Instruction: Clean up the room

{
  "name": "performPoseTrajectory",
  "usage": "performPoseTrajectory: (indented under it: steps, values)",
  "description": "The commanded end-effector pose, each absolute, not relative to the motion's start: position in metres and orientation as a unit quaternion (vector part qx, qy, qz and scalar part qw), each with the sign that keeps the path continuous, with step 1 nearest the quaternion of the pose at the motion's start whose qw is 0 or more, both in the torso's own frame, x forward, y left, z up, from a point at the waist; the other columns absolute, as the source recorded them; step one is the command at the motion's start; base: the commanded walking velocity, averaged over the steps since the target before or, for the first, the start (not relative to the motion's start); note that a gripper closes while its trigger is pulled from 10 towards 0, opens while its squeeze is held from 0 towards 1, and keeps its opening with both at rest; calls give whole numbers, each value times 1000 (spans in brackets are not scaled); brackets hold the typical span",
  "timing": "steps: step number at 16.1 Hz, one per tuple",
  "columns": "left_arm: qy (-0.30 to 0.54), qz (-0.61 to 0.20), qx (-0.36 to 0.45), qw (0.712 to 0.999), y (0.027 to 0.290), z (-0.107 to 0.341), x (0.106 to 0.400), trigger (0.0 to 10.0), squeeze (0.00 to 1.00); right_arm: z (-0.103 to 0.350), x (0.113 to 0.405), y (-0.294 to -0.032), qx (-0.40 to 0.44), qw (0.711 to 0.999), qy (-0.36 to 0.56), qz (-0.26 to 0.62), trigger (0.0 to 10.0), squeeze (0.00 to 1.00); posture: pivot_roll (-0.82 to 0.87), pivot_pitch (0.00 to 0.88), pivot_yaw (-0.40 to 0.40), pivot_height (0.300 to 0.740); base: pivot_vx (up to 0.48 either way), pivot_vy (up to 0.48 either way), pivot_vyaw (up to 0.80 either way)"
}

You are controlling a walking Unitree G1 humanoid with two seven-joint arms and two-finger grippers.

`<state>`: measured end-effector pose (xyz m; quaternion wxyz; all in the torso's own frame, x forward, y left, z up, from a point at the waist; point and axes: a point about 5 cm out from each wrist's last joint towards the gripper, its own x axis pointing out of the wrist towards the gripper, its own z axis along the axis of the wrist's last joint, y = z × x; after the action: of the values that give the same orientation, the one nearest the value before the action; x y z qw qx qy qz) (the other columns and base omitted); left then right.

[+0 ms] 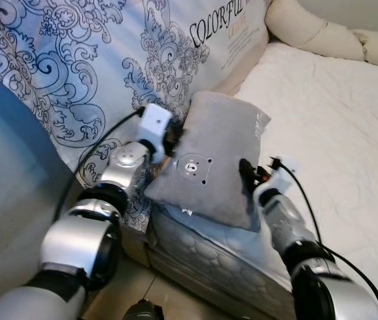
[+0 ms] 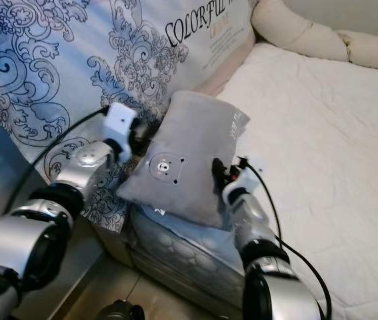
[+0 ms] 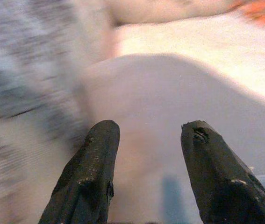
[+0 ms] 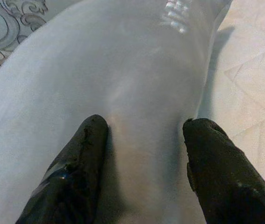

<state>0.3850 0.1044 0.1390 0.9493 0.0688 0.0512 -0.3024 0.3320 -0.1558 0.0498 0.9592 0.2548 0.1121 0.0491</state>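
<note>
A grey pillow (image 1: 215, 153) with a small bear face patch lies tilted over the near corner of the bed, its upper end leaning toward a patterned quilt. My left gripper (image 1: 175, 140) is at the pillow's left edge, fingers apart, with the pillow (image 3: 169, 102) just beyond the tips (image 3: 148, 133). My right gripper (image 1: 249, 173) presses on the pillow's lower right part. In the right wrist view its fingers (image 4: 144, 126) stand apart and dent the grey fabric (image 4: 123, 70), one close to the pillow's edge.
A blue and white patterned quilt (image 1: 75, 67) stands folded along the bed's left side. The cream mattress (image 1: 335, 133) stretches away to the right, with cream bolsters (image 1: 322, 30) at its far end. Below the mattress's quilted side (image 1: 202, 253) is tiled floor (image 1: 142, 293).
</note>
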Motion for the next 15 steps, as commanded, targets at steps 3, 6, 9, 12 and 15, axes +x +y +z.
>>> performPoseTrajectory:
  steps: [3, 6, 9, 12, 15]
  values:
    - [67, -424, 48, 902, 85, 117, 363, 10000, 0, 65, 331, -185, 273, 959, 67, 40, 10000, 1000, -56, 0, 0, 740, 0, 0, 0]
    - [113, -528, 51, 840, 73, 89, 336, 10000, 0, 80, 322, -205, 272, 958, 58, 65, 10000, 1000, -60, 0, 9, 740, 0, 0, 0]
    - [168, -586, 105, 786, 71, 68, 318, 10000, 0, 96, 290, -214, 207, 959, 72, 180, 10000, 0, -66, 0, 19, 740, 0, 0, 0]
    - [202, -556, 202, 781, 80, 55, 319, 10000, 0, 112, 239, -228, 58, 929, 153, 333, 10000, 0, -77, 0, 23, 740, 0, 0, 0]
    - [212, -531, 275, 773, 88, 53, 323, 10000, 0, 120, 211, -232, -3, 889, 221, 402, 10000, 0, -87, 0, 24, 740, 0, 0, 0]
